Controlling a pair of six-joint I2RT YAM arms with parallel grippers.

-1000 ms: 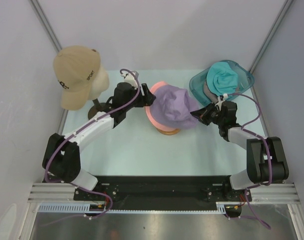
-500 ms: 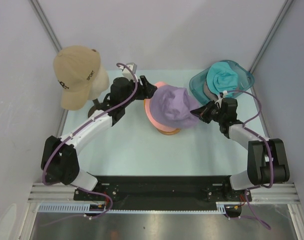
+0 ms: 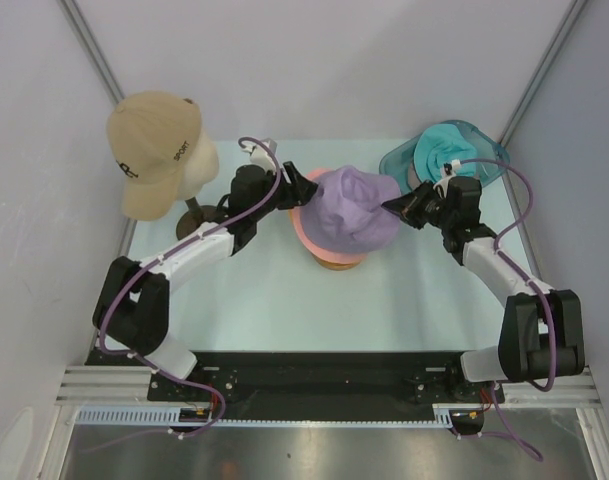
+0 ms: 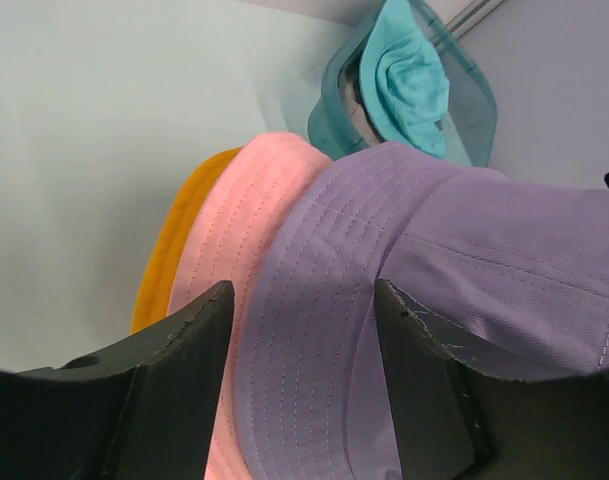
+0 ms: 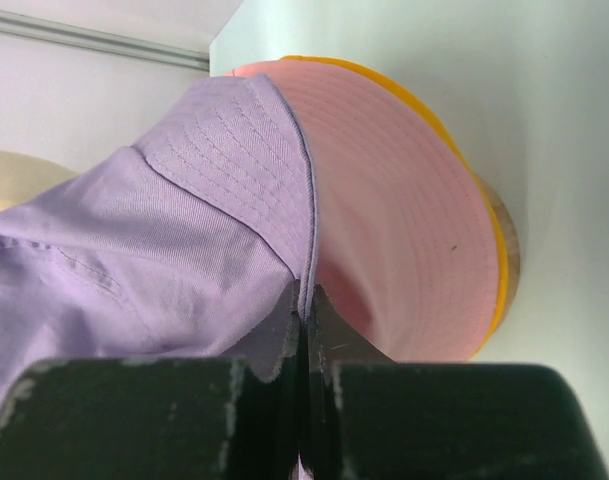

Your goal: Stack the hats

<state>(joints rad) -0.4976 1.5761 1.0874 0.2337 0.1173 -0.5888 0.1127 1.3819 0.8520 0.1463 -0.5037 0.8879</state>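
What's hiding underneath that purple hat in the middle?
A pink hat shows its brim beneath the lilac hat, and a yellow-orange hat peeks out under that. Their crowns are covered, so anything deeper cannot be seen.

Mid-table, a lilac hat [image 3: 352, 205] with rows of stitching on its brim lies over a pink hat [image 4: 234, 250] and a yellow-orange hat [image 4: 174, 240]. At the pale mint table's [image 3: 274, 295] far right corner, a teal hat [image 3: 446, 150] sits in a clear teal tub [image 4: 481, 105]. At the far left corner is a tan cap [image 3: 152, 140] with dark lettering.
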